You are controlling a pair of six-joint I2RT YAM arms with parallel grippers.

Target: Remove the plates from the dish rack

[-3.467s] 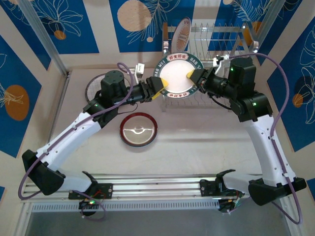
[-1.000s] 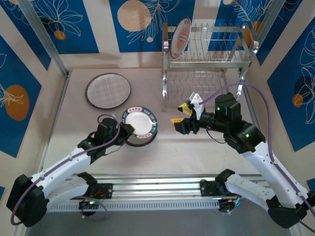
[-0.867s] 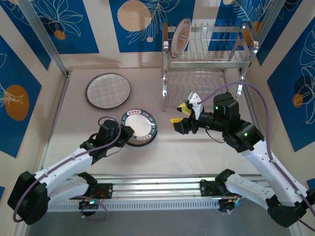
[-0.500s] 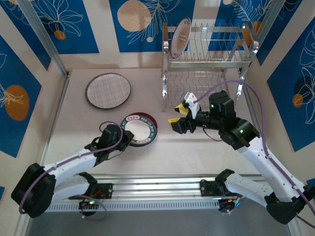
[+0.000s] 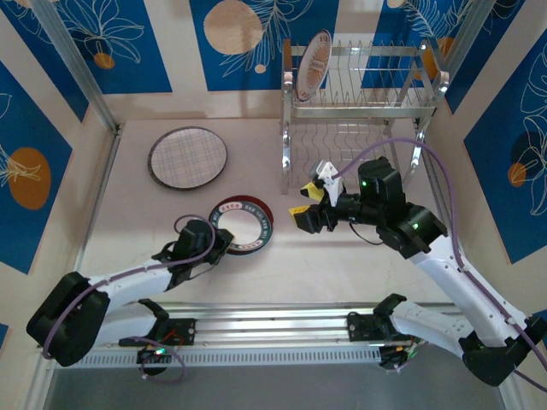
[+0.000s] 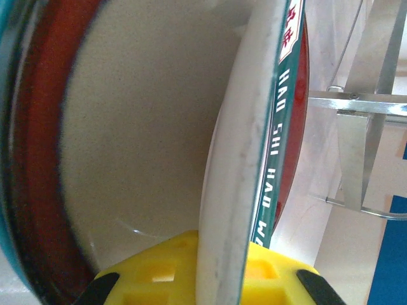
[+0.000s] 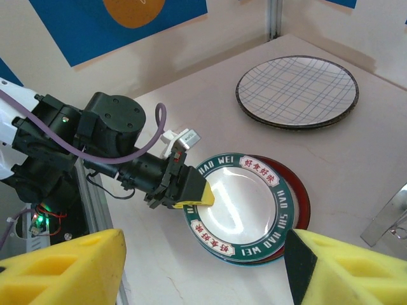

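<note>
Plates are mostly unloaded: a plaid plate [image 5: 188, 157] and a green-rimmed plate [image 5: 239, 227], pinched by the left gripper [image 7: 196, 196] atop a red plate [image 7: 302, 197], lie on the table [image 5: 128, 213]; one last plate [image 5: 318, 60] stands in the dish rack [image 5: 376, 85]; the right gripper [image 5: 312, 198] gapes wide, empty.

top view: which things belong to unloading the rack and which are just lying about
Job: dish rack, plate left in it, green-rimmed plate in the left hand, red-rimmed plate beneath, plaid plate.
Just there: blue wall panels, front rail.
</note>
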